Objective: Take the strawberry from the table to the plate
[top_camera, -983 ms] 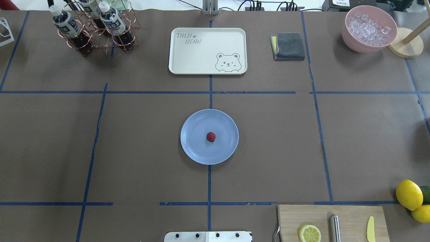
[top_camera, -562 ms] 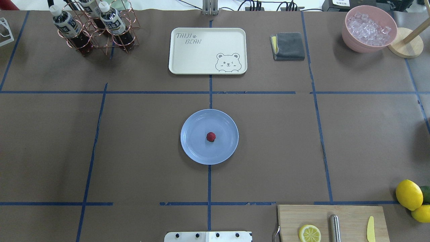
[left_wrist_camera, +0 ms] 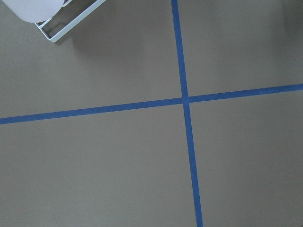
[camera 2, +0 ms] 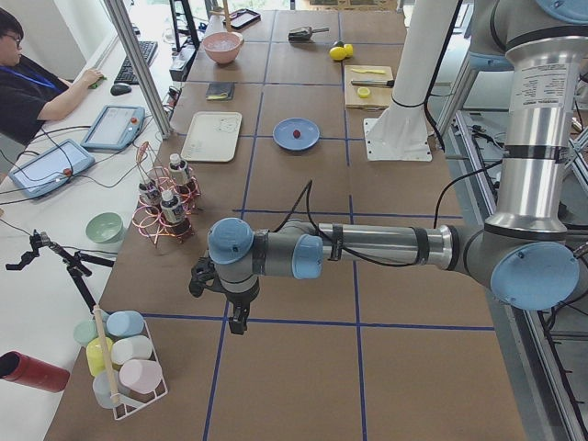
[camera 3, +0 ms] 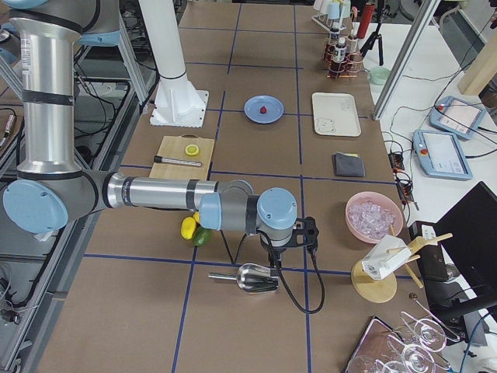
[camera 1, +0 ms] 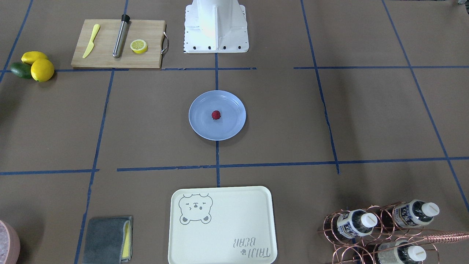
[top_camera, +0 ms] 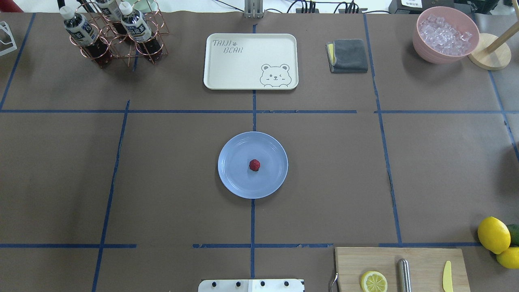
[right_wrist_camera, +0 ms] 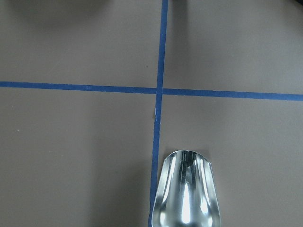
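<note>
Whether either pair of jaws stands parted or closed cannot be told: the left gripper (camera 2: 238, 322) and the right gripper (camera 3: 312, 236) show only in the side views, each hanging over the table (top_camera: 162, 182) well apart from the plate (top_camera: 235, 182). The strawberry (top_camera: 254, 165) lies near the plate's middle, so the placing looks done. It is probably light, soft and easily bruised. A gentle pinch from above, across its widest part, would suit.
</note>
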{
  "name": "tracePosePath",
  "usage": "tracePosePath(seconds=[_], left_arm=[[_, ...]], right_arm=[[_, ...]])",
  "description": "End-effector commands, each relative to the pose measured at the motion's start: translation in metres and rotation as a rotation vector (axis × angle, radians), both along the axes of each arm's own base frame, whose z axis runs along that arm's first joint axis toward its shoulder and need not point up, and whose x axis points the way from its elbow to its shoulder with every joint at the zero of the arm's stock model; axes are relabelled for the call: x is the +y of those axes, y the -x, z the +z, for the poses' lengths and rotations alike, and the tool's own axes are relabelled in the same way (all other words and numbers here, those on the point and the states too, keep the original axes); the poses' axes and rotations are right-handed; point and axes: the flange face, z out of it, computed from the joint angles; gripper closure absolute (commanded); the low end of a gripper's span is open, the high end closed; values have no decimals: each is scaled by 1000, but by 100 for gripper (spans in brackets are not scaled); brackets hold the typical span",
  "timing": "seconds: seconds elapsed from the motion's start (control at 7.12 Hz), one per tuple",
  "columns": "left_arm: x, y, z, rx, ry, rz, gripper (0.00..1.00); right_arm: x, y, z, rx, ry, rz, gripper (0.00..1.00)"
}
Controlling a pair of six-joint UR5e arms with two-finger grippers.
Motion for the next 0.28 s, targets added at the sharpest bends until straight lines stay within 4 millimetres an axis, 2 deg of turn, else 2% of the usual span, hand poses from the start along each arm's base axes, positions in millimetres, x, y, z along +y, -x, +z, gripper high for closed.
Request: tracePosePath(seconds=[0.0, 0.14], left_arm=[[0, 0, 0, 0, -3, 1, 0], [0, 0, 0, 0, -4, 1, 0]], right_arm=[[0, 0, 0, 0, -1, 0, 0], [0, 0, 0, 0, -1, 0, 0]])
